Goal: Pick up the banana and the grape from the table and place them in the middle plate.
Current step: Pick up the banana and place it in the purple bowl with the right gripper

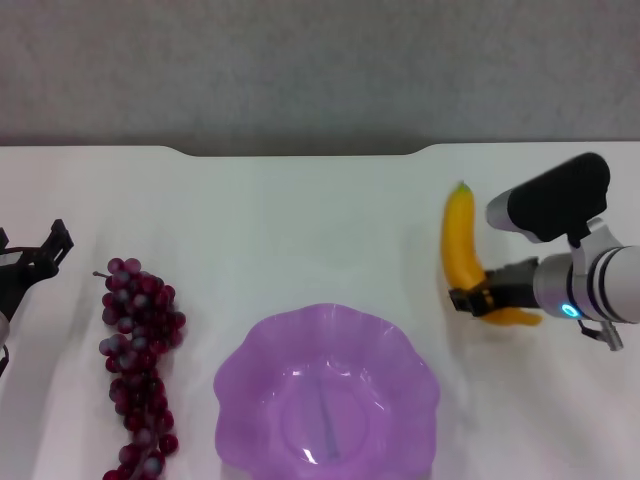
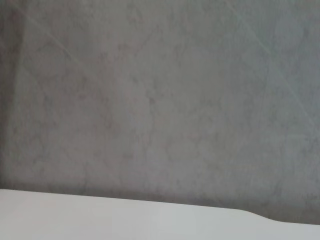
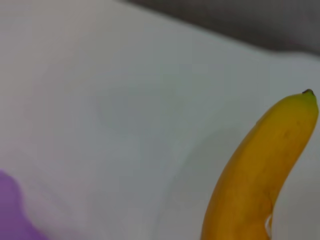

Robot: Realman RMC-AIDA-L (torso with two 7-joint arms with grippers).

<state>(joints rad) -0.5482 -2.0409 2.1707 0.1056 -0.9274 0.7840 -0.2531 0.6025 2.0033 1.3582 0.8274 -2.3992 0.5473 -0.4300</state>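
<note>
Over the right side of the white table [image 1: 300, 220], the banana [image 1: 462, 250] is held lengthwise, its greenish tip toward the notched far edge and its near end curving to the right. The right gripper [image 1: 470, 298] is at that near end, its dark fingers closed on the fruit low along its length, with the arm reaching in from the right edge and a blue indicator lit on the wrist. The banana is raised clear of the surface. The right wrist view shows the banana [image 3: 255, 175] close up, with white table behind it and a purple sliver of the middle plate [image 3: 12, 215] at the edge of the picture. The middle plate [image 1: 240, 380], translucent purple with a scalloped rim, sits at the near centre of the table with nothing in it. The grape [image 1: 138, 360] bunch lies on the table left of the plate, apart from it, running from mid-table toward the near edge. The left gripper [image 1: 45, 255] is at the far left edge of the head view, left of the grape and not touching it; its claw is wide open. The left wrist view shows only a grey wall above a strip of the table [image 2: 125, 220].
</note>
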